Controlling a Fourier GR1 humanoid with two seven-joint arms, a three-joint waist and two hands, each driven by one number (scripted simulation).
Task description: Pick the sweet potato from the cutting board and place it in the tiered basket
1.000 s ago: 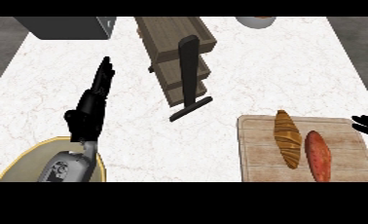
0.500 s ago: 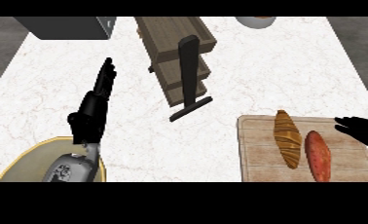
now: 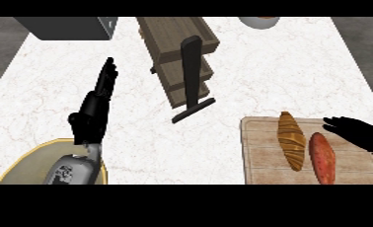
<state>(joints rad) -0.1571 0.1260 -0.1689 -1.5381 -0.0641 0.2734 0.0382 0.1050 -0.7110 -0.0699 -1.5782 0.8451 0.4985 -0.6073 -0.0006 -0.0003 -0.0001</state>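
Sweet potato (image 3: 322,158): lies on cutting board (image 3: 258,157), rt of croissant (image 3: 291,139), untouched.
My right hand (image 3: 354,130): just above/rt of potato, fingers relaxed, holding nothing.
My left hand (image 3: 94,107): fingers straight, held in the air.
Tiered basket (image 3: 177,58): well apart, upper centre.

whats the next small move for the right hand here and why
Probably ease the right hand down and left onto the sweet potato and close round it. The hand hovers open at the cutting board's right edge, beside the potato, which lies next to the croissant.
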